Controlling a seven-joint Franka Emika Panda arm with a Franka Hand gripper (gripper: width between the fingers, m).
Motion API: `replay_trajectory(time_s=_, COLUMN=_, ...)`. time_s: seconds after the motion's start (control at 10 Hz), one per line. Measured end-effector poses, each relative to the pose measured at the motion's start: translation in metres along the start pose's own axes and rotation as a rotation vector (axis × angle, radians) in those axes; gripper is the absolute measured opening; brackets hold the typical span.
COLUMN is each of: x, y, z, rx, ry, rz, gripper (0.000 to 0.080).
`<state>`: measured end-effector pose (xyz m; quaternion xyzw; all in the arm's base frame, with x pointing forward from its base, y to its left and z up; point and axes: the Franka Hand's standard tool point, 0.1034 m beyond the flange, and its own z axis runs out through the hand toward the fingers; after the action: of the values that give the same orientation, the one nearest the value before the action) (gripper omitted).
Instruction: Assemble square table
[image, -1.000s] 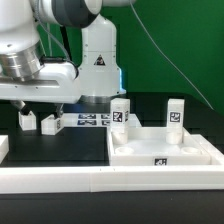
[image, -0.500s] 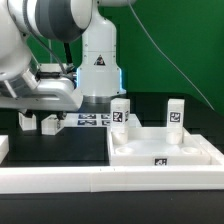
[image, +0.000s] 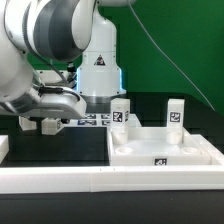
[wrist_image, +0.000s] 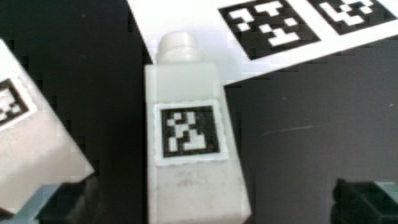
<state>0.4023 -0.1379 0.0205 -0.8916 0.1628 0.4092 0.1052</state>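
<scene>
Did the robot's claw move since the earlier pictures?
Yes. The gripper has dropped lower in the exterior view, down toward the lying leg next to the marker board.

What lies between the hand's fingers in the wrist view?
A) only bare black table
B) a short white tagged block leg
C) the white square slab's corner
B: the short white plastic block leg with its black-and-white tag lies between the fingers of the open hand, touched by neither.

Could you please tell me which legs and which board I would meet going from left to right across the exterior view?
Lying leg → second lying leg → marker board → upright leg → second upright leg.
</scene>
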Motion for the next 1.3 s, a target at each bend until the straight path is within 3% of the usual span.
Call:
replay_trajectory(time_s=0.5, x=0.000, y=0.003, z=0.022, rx=-0.003, ry=-0.005, rz=-0.069, gripper=0.0649)
replay_trajectory(time_s=0.8, x=0.000, y=0.001, z=0.024, rx=-0.003, ry=-0.009, rz=-0.070, gripper=0.0649)
replay_trajectory(time_s=1.0, x=0.000, y=0.002, z=0.024, rx=-0.002, ry=-0.009, rz=-0.069, gripper=0.0391)
replay_trajectory(time_s=1.1, x=0.000, y=0.002, z=0.024, rx=-0.002, ry=-0.009, rz=-0.069, gripper=0.0391)
replay_trajectory(time_s=1.2, x=0.000, y=0.002, z=0.024, rx=-0.002, ry=-0.009, rz=-0.069, gripper=0.0288)
replay_trajectory(time_s=1.3, x=0.000, y=0.001, z=0.024, rx=-0.002, ry=-0.009, rz=-0.069, gripper=0.0288)
